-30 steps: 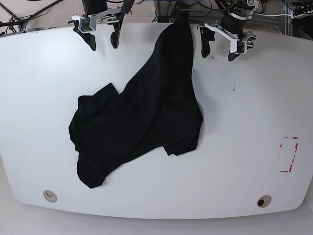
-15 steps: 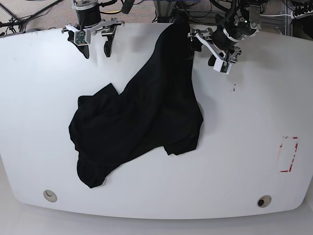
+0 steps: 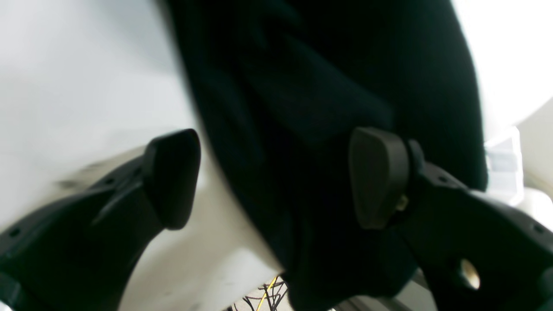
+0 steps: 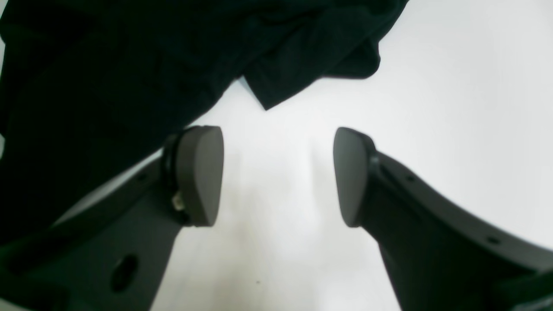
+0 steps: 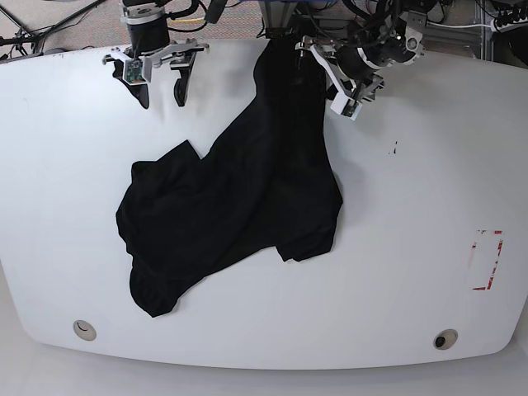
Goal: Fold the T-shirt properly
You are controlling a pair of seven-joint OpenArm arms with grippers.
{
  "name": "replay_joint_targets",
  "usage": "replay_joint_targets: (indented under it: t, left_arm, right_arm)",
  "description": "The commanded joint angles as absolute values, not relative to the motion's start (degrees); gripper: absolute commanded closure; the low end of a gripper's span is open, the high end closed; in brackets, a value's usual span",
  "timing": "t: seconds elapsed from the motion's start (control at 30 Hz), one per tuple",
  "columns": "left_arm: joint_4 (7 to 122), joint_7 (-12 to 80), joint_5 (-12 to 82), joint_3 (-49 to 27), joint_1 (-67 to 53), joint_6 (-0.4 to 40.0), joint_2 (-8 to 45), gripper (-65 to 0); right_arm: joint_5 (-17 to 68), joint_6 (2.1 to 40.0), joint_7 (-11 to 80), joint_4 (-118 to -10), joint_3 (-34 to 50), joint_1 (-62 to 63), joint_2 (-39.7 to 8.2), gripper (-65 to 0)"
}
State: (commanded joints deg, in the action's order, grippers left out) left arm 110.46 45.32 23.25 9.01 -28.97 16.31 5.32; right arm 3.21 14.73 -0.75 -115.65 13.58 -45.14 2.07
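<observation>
The black T-shirt [image 5: 239,198] lies crumpled on the white table [image 5: 412,206], with a narrow strip running up to the far edge. My left gripper [image 5: 323,74] sits at that strip. In the left wrist view the left gripper [image 3: 274,177] is open, and dark T-shirt cloth [image 3: 311,86] fills the gap between its fingers [image 3: 173,177]. My right gripper [image 5: 159,89] hovers open over bare table at the far left, apart from the shirt. The right wrist view shows this gripper [image 4: 276,172] with only white table between its pads [image 4: 201,172], and the T-shirt [image 4: 108,65] ahead at upper left.
A red-outlined rectangle [image 5: 487,260] is marked near the table's right edge. Two round holes [image 5: 83,330] [image 5: 445,339] sit near the front edge. A small dark mark [image 5: 394,148] lies right of the shirt. Cables and arm bases crowd the far edge.
My left gripper has swung leftward from beside the shirt's upper strip to straddle it, and the strip's top has shifted slightly left. The right gripper has turned and reached out a little.
</observation>
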Motion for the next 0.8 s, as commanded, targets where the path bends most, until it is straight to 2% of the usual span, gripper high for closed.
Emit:
replay_joint_targets:
  t: [0.33, 0.47, 0.57, 0.7, 0.8]
  left_arm:
    - [106.6, 45.3, 23.3, 8.9, -29.2, 16.3, 5.4, -50.0]
    - [105.2, 45.1, 23.3, 9.1, -29.1, 16.3, 7.5, -49.3]
    - [104.1, 45.1, 23.3, 8.8, -29.1, 16.3, 7.6, -39.4]
    - [103.4, 45.1, 23.3, 8.5, -28.4, 16.3, 7.7, -16.7]
    - [103.3, 45.3, 23.3, 7.6, -28.0, 16.3, 7.8, -6.4]
  right_arm:
    - [3.3, 14.7, -0.6, -113.9, 16.7, -41.6, 2.2, -37.9]
    - [3.3, 14.7, 0.1, -113.9, 16.8, -40.4, 2.1, -37.9]
    - [3.3, 14.7, 3.7, -113.9, 17.4, -38.9, 1.9, -37.9]
    - [3.4, 15.3, 8.7, -113.9, 20.8, -34.7, 3.0, -37.9]
    - [3.4, 15.3, 11.4, -114.0, 22.0, -32.2, 4.2, -37.9]
